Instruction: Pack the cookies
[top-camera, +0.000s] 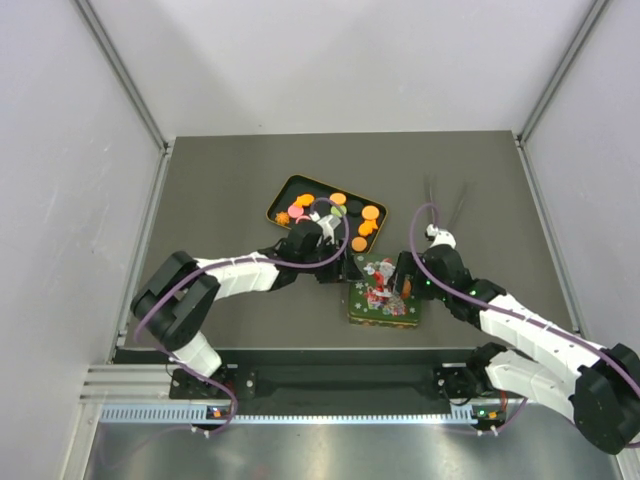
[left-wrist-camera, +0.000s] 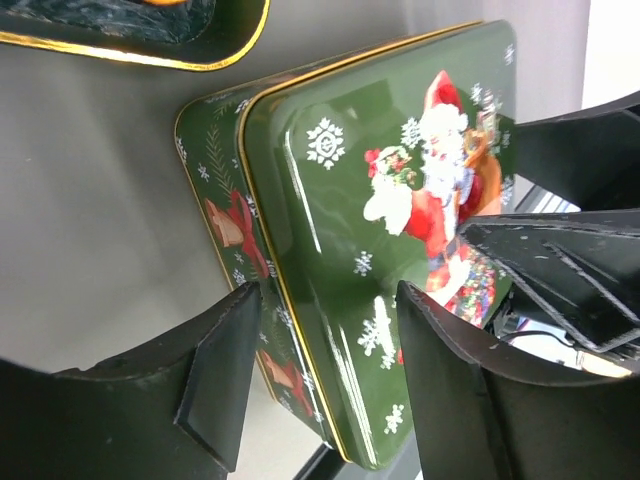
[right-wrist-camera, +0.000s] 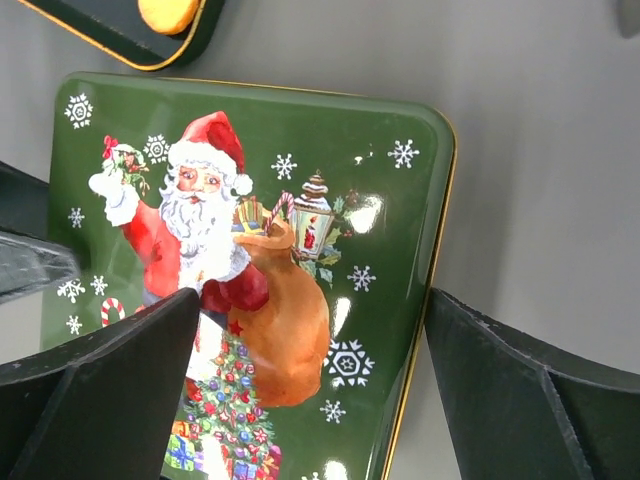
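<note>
Our left gripper sits at the 9 o'clock edge of the green tin. Its jaws are apart and straddle that edge without clamping it. The cookies lie loose on the dark gold-rimmed tray, at about 11 o'clock from the tin. The Santa lid is on the tin. Our right gripper hangs at the tin's 3 o'clock side, jaws spread wide across the lid, gripping nothing.
</note>
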